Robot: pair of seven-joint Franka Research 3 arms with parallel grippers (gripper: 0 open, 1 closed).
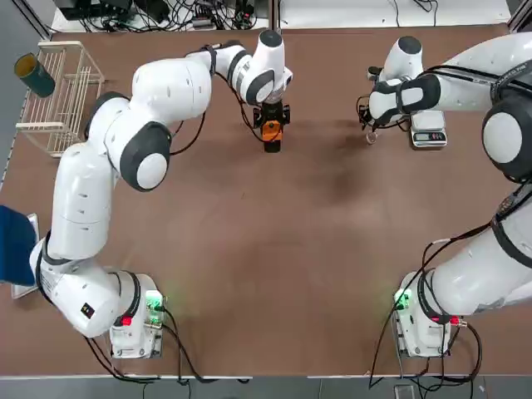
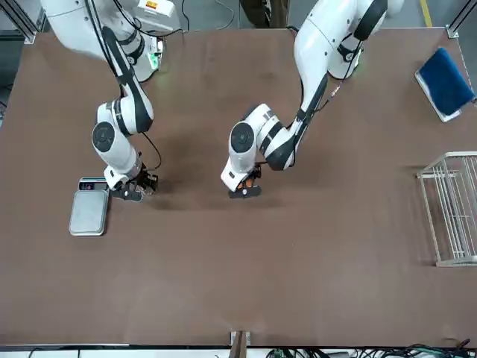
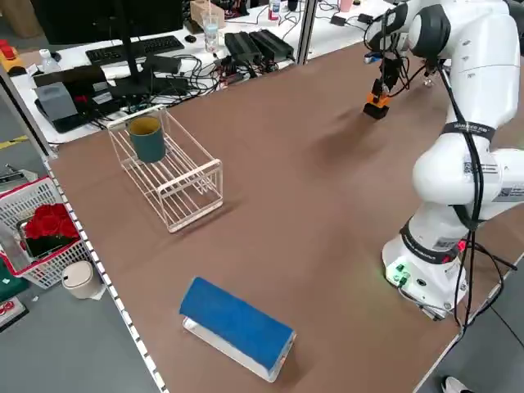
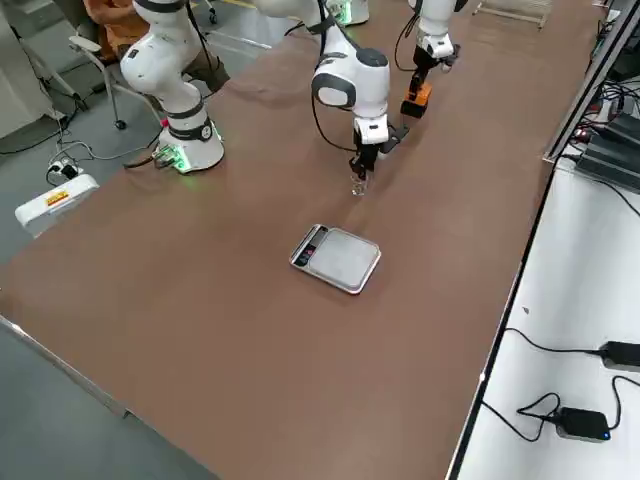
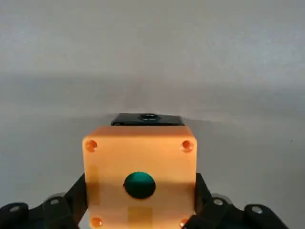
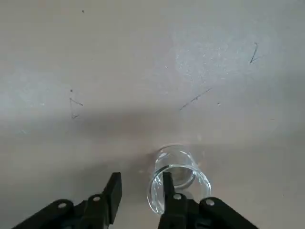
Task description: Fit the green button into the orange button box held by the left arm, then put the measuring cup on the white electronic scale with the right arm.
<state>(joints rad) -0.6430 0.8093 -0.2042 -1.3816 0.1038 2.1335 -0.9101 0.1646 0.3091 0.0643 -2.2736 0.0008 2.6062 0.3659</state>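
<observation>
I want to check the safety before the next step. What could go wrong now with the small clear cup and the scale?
1. In the right wrist view, one finger of the right gripper is inside the measuring cup, the other outside, about to grip only the thin rim; the cup may slip or tip.
2. The white electronic scale is small; the cup could land off it.

Green button (image 5: 139, 184) seated in orange button box (image 5: 140, 172), clear measuring cup (image 6: 178, 183) upright beside white electronic scale (image 4: 338, 258)

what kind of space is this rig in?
Likely a robotics lab: a brown worktable with two arms, a side bench with a keyboard and power bricks, and a wire rack as prop.
</observation>
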